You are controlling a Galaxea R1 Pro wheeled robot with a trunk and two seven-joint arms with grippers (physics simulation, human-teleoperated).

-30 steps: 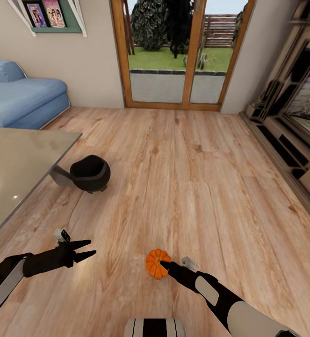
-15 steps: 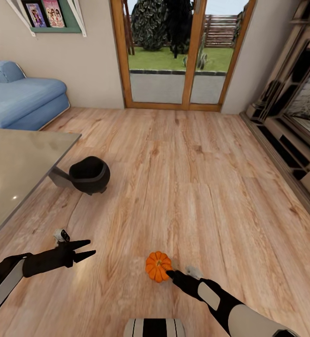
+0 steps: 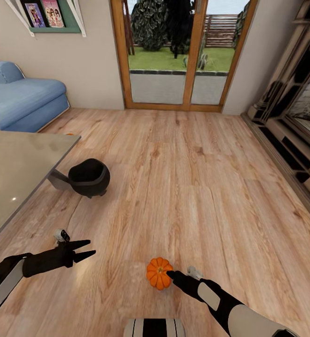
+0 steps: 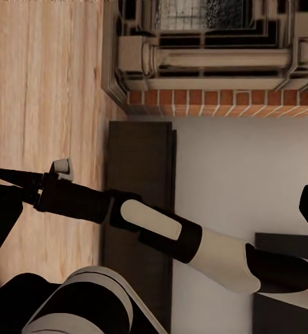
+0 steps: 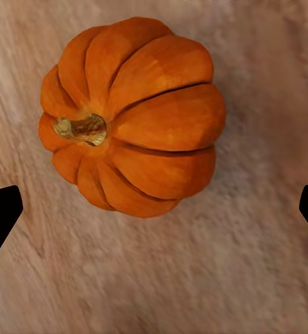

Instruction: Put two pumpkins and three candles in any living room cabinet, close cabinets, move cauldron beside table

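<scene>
Right then, the pick-up of a pumpkin (image 3: 158, 273) was the step in hand. It sat on the wooden floor (image 3: 187, 178) just in front of the robot, and the right claw (image 3: 169, 274) hung at its near side, tips right at the rind. From the right wrist camera the pumpkin (image 5: 129, 115) lay stem sideways between two widely parted fingertips (image 5: 1, 216), so that claw was spread open and gripping nothing. The left claw (image 3: 87, 249) hovered off to the side, fingers parted too, empty. Over by the tabletop (image 3: 14, 168) corner stood the cauldron (image 3: 89, 177), beside a slanted leg. The fireplace (image 3: 295, 154) ran along the wall on the right, well apart from the pumpkin. Next, I'd judge, the right claw needed to drop around the pumpkin's belly and close, squarely, since a round, ribbed body could roll away.
</scene>
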